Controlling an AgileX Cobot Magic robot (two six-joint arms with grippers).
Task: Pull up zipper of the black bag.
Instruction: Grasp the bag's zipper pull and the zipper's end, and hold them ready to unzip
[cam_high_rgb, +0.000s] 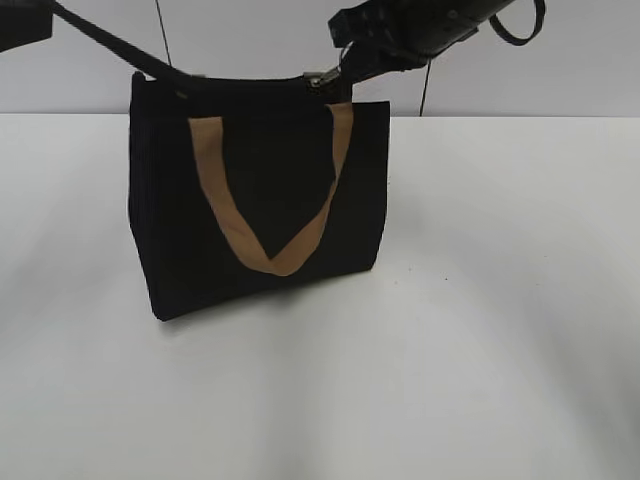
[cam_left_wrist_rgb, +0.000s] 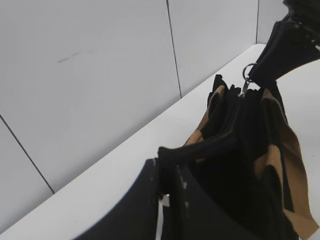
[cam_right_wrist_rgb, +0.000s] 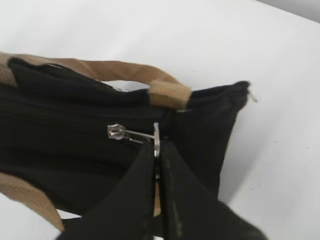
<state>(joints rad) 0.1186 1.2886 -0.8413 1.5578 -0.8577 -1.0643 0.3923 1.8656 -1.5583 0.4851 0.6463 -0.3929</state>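
Black bag upright on the desk. Right tool pinched shut on the zipper ring — slider just left of its tips, track running lengthwise along the top. Left tool clamped on the far corner, anchoring.

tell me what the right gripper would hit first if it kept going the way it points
Probably the top of the bag. The right gripper is shut on the ring of the zipper pull and points at the black fabric just beyond it; how near that is cannot be told.
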